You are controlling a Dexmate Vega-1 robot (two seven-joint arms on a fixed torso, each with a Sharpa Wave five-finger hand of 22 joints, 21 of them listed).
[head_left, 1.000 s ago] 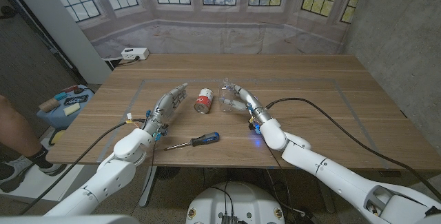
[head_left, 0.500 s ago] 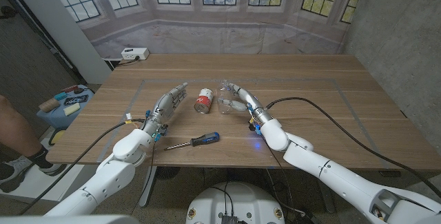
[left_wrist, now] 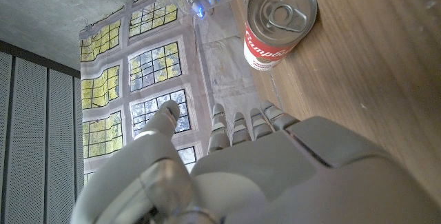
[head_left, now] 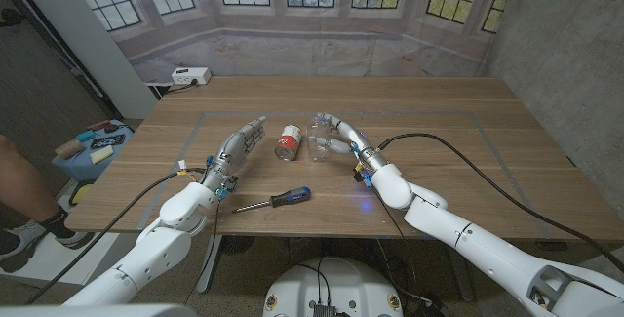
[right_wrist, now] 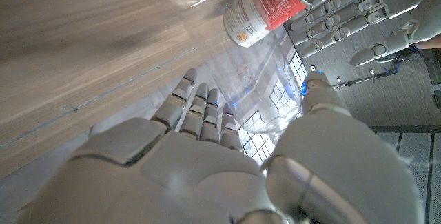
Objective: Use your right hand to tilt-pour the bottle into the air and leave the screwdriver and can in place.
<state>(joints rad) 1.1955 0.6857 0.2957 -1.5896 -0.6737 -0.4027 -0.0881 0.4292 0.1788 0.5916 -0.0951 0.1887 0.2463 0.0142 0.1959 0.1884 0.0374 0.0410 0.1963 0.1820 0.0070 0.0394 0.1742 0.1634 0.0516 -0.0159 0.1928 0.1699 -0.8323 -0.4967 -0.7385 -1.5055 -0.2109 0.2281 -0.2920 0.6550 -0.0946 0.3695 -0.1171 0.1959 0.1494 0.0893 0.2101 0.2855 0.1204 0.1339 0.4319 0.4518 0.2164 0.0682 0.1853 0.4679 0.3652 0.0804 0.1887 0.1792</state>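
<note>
Bottle: we see the clear bottle (head_left: 320, 145) standing on the desk (head_left: 468, 151) just right of the can (head_left: 287, 142), between the can and our right hand (head_left: 338, 136).
Change: over the last second our right hand has risen a little and opened slightly; the bottle stands about where it was on the wood and the fingers (head_left: 326, 121) arch over and beside it.
Right hand: in the right wrist view the fingers (right_wrist: 207, 110) and thumb stand apart with the bottle's clear wall (right_wrist: 265, 96) between them; we cannot tell whether they still touch it, but the grip looks loosened rather than clamped.
Left hand: our left hand (head_left: 241, 142) lies stretched out toward the can, fingers straight and together, holding nothing, unchanged over the last second.
Can: lying on its side, pull-tab top (left_wrist: 280, 9) showing in the left wrist view, where it lay a second ago.
Screwdriver: the screwdriver (head_left: 275, 199) lies near the desk's front edge, well apart from both hands, not shifted.
Meaning: we judge the pour done and the bottle returned; what remains is to free the right hand without nudging the bottle into the can.
</note>
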